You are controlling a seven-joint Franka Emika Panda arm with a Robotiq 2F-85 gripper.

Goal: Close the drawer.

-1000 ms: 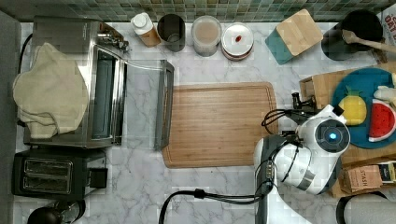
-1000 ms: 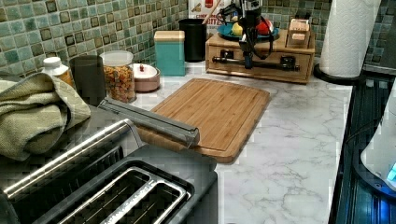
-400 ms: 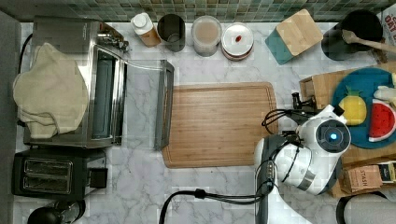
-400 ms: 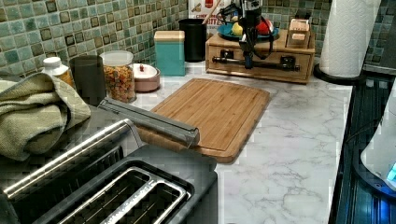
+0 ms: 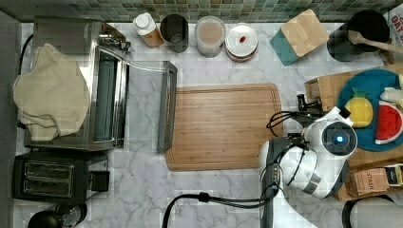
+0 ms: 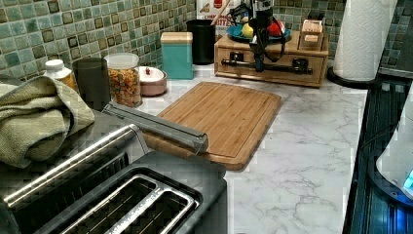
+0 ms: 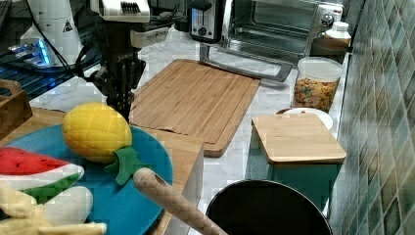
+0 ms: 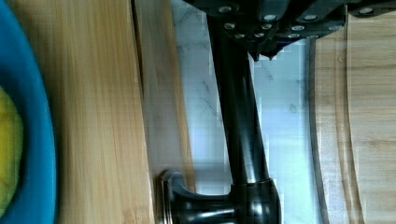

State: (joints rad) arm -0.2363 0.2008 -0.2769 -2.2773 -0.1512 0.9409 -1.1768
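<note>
In the left view, a cutting board [image 6: 225, 115] lies near on the marble. Beyond it, at twelve o'clock, the drawer [image 6: 272, 63] sits flush in its wooden box [image 6: 229, 44]. The gripper [image 6: 258, 66] hangs at its dark handle [image 6: 280, 66] (finger spread: cannot tell).

- A white marble counter [image 5: 228, 194] carries everything.
- A bamboo cutting board [image 5: 223, 126] lies flat at its middle.
- At the top view's left stand a toaster oven [image 5: 102, 85] and a black toaster [image 5: 57, 178].
- Along the tiled wall — jars, a teal canister [image 5: 298, 35], a black pot [image 5: 359, 35].
- A wooden box [image 6: 272, 58] sits beside what looks like a paper-towel roll [image 6: 363, 39].
</note>
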